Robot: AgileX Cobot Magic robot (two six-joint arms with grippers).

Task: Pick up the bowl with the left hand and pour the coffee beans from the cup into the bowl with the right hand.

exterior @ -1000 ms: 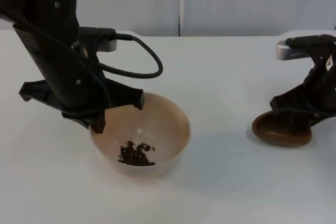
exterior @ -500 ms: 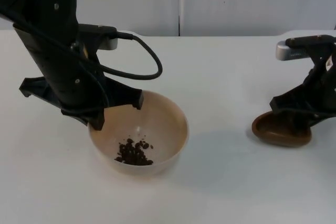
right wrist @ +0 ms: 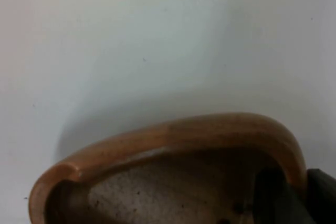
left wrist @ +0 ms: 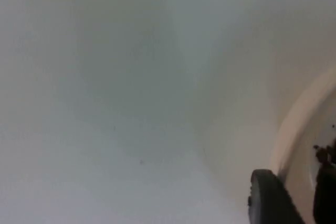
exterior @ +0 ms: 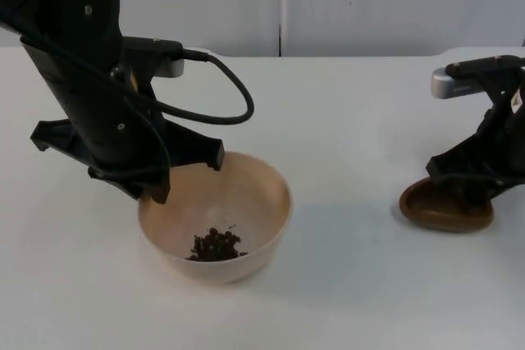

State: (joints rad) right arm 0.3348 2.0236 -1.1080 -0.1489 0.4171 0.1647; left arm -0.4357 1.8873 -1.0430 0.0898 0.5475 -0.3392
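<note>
Left gripper (exterior: 156, 190) opens at the bowl (exterior: 246, 202) rim, the bowl resting on the table (exterior: 344, 120) with beans (exterior: 215, 245) inside; right gripper (exterior: 467, 194) grips the brown cup (exterior: 443, 212), set aside emptied.

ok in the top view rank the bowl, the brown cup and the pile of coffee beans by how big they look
1. bowl, largest, left gripper at its rim
2. brown cup, under the right gripper, partly hidden
3. coffee beans, a small pile in the bowl
</note>
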